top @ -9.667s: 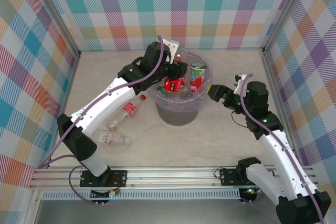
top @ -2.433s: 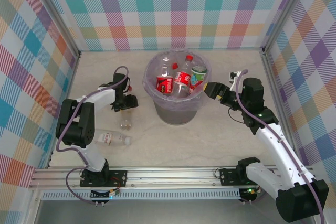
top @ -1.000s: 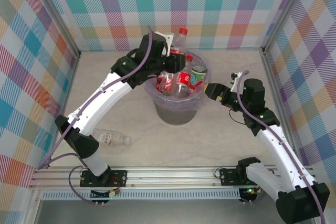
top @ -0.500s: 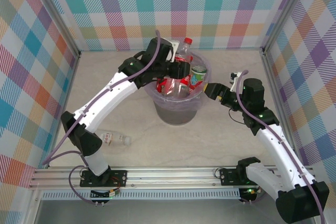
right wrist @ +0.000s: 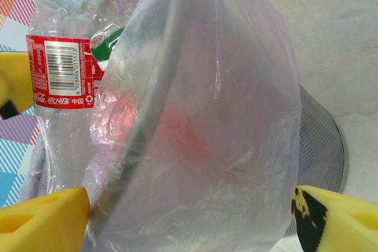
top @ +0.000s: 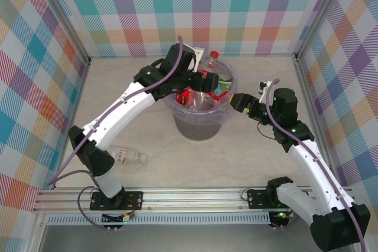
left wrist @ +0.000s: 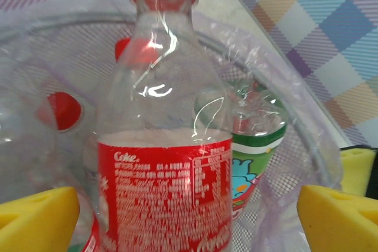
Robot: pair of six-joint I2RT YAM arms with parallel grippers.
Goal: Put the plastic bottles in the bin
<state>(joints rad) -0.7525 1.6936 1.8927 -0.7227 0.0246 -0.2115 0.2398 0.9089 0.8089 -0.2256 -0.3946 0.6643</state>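
Bottle first: the clear plastic bottle with red cap and red label (left wrist: 162,146) stands upright inside the round grey bin lined with a lavender plastic bag (top: 198,127), towards its far side. My left end effector (top: 204,82) hangs over the bin's mouth with its yellow pads (left wrist: 35,219) spread wide. There is a gap on each side of the bottle, so it pinches nothing. I judge this is the drop, the bottle free to settle on the pile.

My right end effector (top: 238,103) is spread too, one pad on either side of the bin's right rim, at most brushing the bag. I take it to be placed there to steady the bin.

Count: one bin. Inside it I make out four bottles: this one, a green-labelled bottle (left wrist: 257,140) to its right, and two more known by their red caps (left wrist: 62,110). Others may be hidden below. One small clear bottle (top: 127,156) lies on its side on the beige counter (top: 236,157), near left and well apart from the bin. It is not yet fetched.
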